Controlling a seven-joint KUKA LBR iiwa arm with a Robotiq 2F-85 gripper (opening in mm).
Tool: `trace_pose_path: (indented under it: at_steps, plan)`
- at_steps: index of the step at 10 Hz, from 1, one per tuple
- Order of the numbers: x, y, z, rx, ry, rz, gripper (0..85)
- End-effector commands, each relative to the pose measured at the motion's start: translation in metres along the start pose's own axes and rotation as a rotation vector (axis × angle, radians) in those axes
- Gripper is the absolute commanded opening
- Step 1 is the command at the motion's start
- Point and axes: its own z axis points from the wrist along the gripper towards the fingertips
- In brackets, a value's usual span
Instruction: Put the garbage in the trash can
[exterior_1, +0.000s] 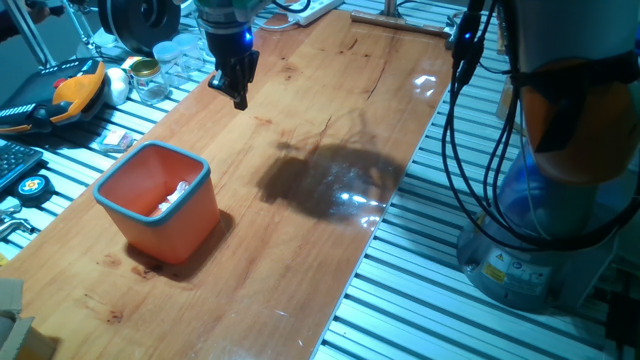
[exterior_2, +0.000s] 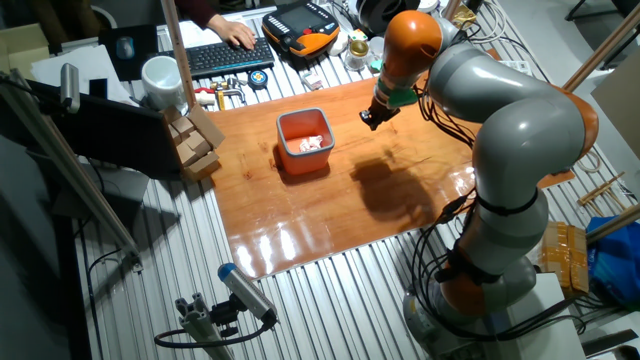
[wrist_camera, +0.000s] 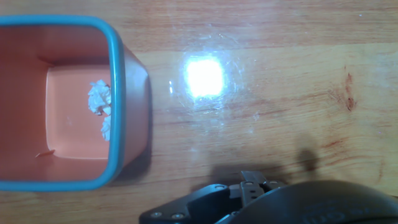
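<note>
One bin is seen on the wooden table, at the lower left of one fixed view and at the upper middle of the other fixed view. It is of smooth orange plastic, squarish with rounded corners, and is edged with a light blue rim. Inside it, white crumpled scraps are seen on the floor against the right-hand wall in the hand view; two lumps can be counted there, one above the other, though whether they are joined cannot be told. In the fixed view the same white matter is seen at the bin's right inner side.

One gripper is shown, dark and two-fingered, hanging above the table at the upper middle of the frame, well apart from the bin. Its fingers appear drawn close together with nothing seen between them, and they are fully closed.

The tabletop is glossy, grained wood with a bright light reflection. One hand is seen on a keyboard at the upper left of the other fixed view. Clear glass jars are grouped at the upper left; their number cannot be told.
</note>
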Motion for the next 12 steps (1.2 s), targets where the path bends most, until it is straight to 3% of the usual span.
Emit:
trace_pose_path:
  at_steps: [1,12]
  plan:
    - [-0.0006,-0.0005,0.0007,-0.002,0.001,-0.001,0.0]
    - [-0.0030,0.0004,-0.0016,0.001,0.000,-0.010,0.0]
